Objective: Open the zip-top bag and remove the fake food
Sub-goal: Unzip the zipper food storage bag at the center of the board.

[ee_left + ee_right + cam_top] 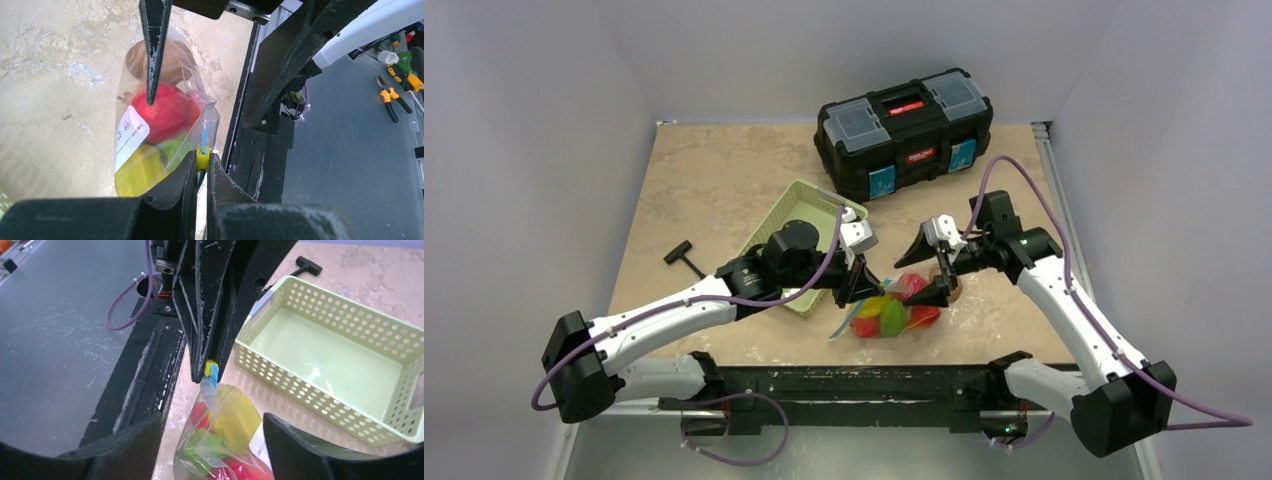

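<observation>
Pinching the yellow slider [202, 157] of the zip-top bag [182, 80], the left gripper [201, 163] is clamped tight; the zip [209, 384] runs ahead of its tips toward the right gripper [212, 422] — spread wide, gripping nothing.

The zip-top bag [192, 70] is clear, glossy, crinkled plastic; the fake food [167, 112] smooth, shiny plastic.
</observation>
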